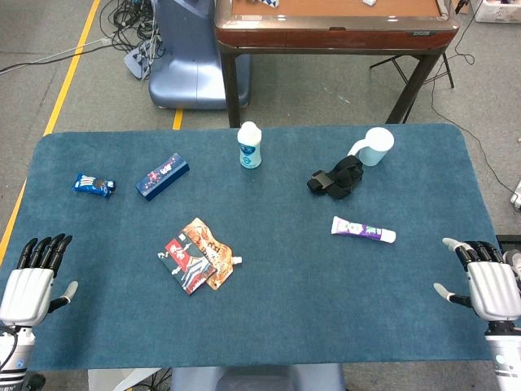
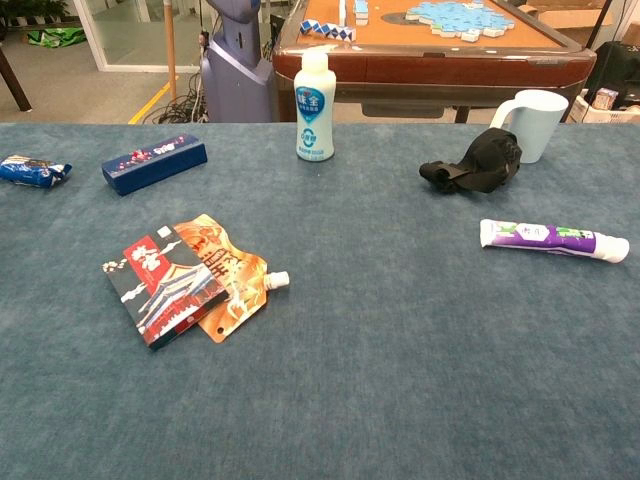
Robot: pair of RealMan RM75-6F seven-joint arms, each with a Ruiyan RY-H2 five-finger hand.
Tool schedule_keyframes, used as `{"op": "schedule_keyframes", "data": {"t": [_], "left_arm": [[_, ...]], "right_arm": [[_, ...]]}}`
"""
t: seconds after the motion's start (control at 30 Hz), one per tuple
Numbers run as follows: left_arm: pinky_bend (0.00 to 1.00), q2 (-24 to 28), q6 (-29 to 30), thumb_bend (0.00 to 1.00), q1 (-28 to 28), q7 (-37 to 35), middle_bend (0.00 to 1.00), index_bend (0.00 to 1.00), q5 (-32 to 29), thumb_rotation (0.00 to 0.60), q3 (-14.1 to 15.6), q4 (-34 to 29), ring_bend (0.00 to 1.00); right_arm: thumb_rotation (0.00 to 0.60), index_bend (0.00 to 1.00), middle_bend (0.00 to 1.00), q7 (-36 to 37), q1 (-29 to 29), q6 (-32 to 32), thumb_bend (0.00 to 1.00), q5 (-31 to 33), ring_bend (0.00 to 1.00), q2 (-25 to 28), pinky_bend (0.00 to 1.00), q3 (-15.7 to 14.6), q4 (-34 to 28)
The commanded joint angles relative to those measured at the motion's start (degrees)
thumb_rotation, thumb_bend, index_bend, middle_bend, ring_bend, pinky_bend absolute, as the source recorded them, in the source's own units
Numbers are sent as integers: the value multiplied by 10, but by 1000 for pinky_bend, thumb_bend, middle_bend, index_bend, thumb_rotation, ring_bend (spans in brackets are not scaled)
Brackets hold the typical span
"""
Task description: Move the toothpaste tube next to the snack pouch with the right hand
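Observation:
The toothpaste tube (image 1: 363, 230) (image 2: 552, 240), white with a purple band, lies flat on the blue table right of centre, cap pointing right. The snack pouch (image 1: 213, 248) (image 2: 225, 275), orange with a white spout, lies left of centre, partly under a red-and-black packet (image 1: 186, 261) (image 2: 160, 285). My right hand (image 1: 487, 287) hovers above the table's near right edge, fingers spread, holding nothing, well right of the tube. At the near left edge my left hand (image 1: 32, 281) is open too. Neither hand shows in the chest view.
A white bottle (image 1: 250, 146) (image 2: 314, 107) stands at the back centre. A white mug (image 1: 374, 146) (image 2: 532, 124) and a black strap bundle (image 1: 336, 177) (image 2: 476, 163) sit behind the tube. A blue box (image 1: 162, 176) (image 2: 154, 163) and a small blue packet (image 1: 93, 186) (image 2: 32, 171) lie at the back left.

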Motion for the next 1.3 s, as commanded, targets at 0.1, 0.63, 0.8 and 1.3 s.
{"op": "schedule_keyframes", "data": {"t": [0.1,0.63,0.8,1.3], "left_arm": [[32,-1,0,261,-1,0,88,67,1,600,0,1,85],[32,-3,0,261,-3,-9,88,67,2,600,1,7,85],[32,-1,-4,261,-1,-8,88,67,-4,600,3,5,85],[32,-5,-17,261,-6,-9,88,67,-6,600,6,1,85]], "right_arm": [[600,239,338,-1,0,0,49,-1,222,1,171,0,-2],[600,238,347,-30,106,-166,50,37,222,64,177,31,-49],[600,210,336,-57,170,-276,50,104,225,66,177,46,-35],[600,145,309,-63,295,-463,50,214,187,-26,177,45,117]]}}
